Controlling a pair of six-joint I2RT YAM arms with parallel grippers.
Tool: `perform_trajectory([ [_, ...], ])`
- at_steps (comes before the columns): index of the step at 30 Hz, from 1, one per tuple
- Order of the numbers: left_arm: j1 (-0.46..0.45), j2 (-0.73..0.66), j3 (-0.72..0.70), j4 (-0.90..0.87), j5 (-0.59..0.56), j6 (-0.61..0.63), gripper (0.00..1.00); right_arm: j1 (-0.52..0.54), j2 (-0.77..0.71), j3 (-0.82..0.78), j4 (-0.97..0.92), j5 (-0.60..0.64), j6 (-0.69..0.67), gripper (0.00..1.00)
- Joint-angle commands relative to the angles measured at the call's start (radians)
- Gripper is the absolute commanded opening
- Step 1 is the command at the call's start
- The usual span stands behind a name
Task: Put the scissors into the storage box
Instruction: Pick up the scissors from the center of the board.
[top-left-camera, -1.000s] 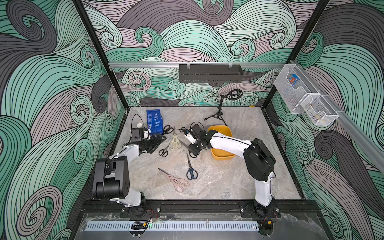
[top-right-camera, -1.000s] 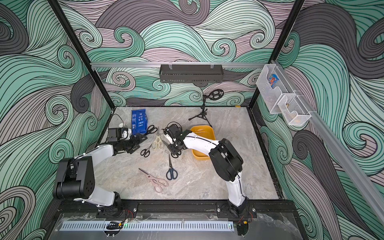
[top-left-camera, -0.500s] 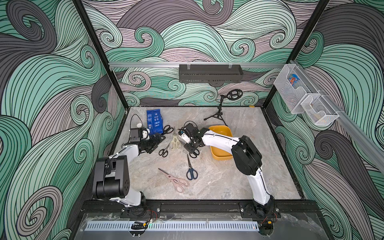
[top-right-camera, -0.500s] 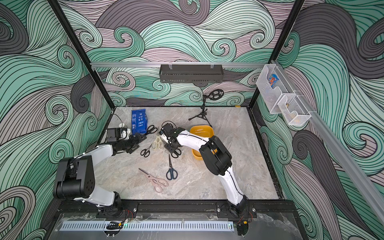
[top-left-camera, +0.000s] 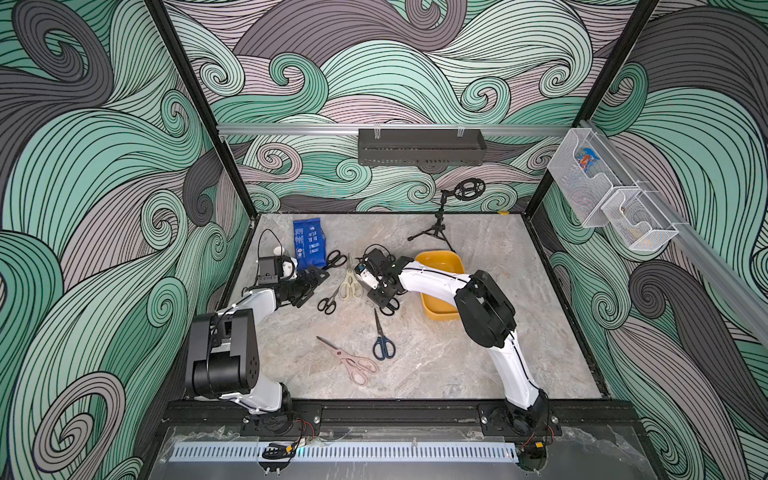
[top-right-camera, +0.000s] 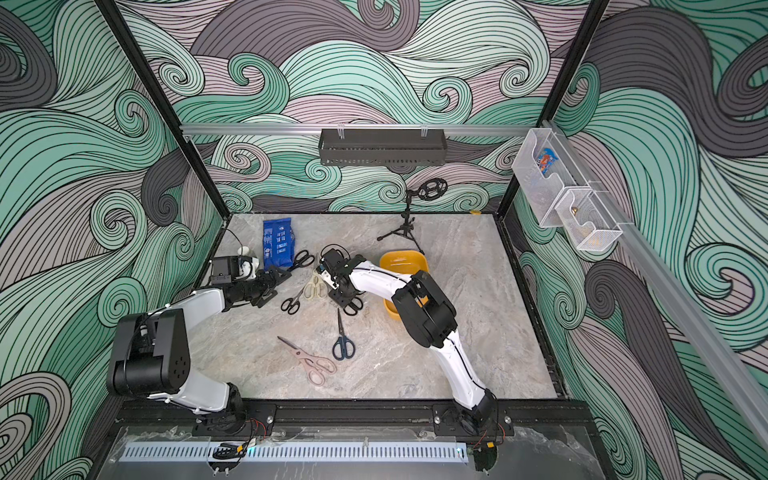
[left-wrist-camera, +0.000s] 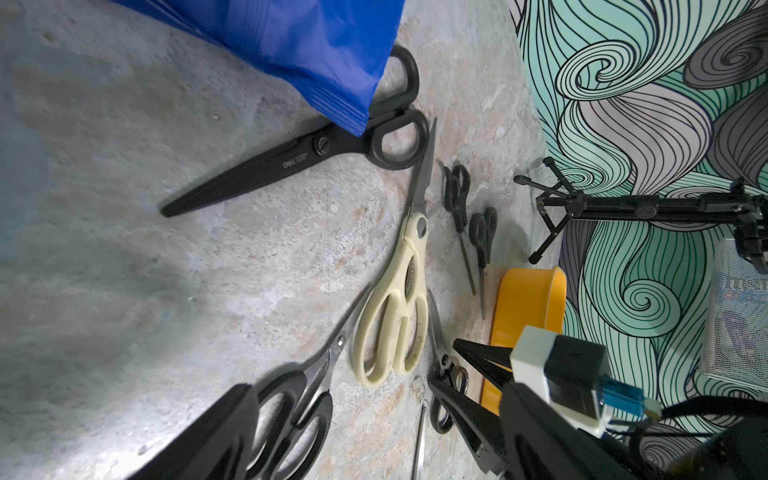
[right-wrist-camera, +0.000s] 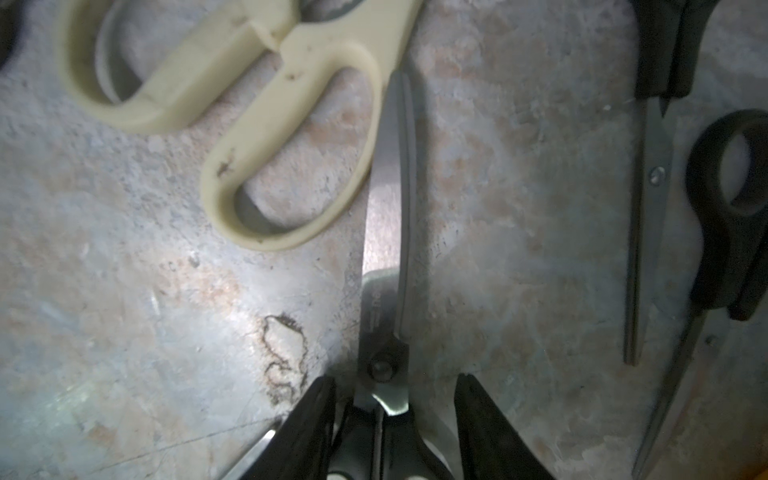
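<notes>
Jaws of the right gripper (right-wrist-camera: 395, 380) have narrowed over the last second but stand apart, astride the pivot of black-handled scissors (right-wrist-camera: 386, 232) lying flat just left of the storage box (top-left-camera: 440, 261); grasp seems imminent, lifting yet to come

Wave wallpaper on every side
Teal, mauve and grey swirl walls (top-left-camera: 415, 62) box in a marbled grey tabletop (top-left-camera: 436, 374); aluminium rail (top-left-camera: 291, 129) out back, white mesh baskets (top-left-camera: 582, 183) off to the side.
</notes>
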Motion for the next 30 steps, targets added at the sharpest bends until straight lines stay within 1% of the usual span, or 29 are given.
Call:
perform_trajectory([
  [1,0.007,0.01,0.003,0.011,0.021,-0.002,0.95,0.003,0.033,0.017,-0.039,0.034,-0.011,0.47],
  [7,0.012,0.011,0.0,0.016,0.03,-0.006,0.95,-0.002,0.038,-0.009,-0.059,0.046,-0.019,0.47],
  [12,0.015,0.009,0.001,0.017,0.032,-0.008,0.95,-0.009,0.055,-0.019,-0.071,0.028,-0.026,0.47],
  [17,0.017,0.006,-0.002,0.017,0.033,-0.008,0.95,-0.01,0.082,-0.034,-0.084,0.061,-0.03,0.47],
  [21,0.017,0.006,-0.002,0.017,0.033,-0.008,0.95,-0.011,0.092,-0.053,-0.101,0.084,-0.037,0.39],
  [26,0.018,0.007,0.0,0.017,0.033,-0.008,0.95,-0.015,0.102,-0.048,-0.151,0.088,-0.036,0.37],
  [30,0.021,0.006,-0.001,0.017,0.034,-0.008,0.95,-0.017,0.121,-0.019,-0.223,0.083,-0.036,0.41],
])
